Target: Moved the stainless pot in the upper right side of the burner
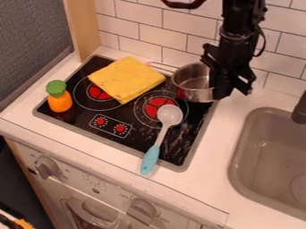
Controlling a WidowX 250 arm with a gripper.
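Note pot (194,94) as partly hidden behind gripper (233,86). Treat left red ring (98,92) as partly covered by yellow cloth (126,79), and right red ring (155,106) by spoon (170,115). Register sink (240,150) and faucet (300,109) as cut off at right edge, arm (239,22) at top edge.

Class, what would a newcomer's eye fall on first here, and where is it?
Probably the yellow cloth, lying across the black stove's upper left. Next, the shiny pot at its upper right, beside the black claw. The orange carrot brightens the left edge.
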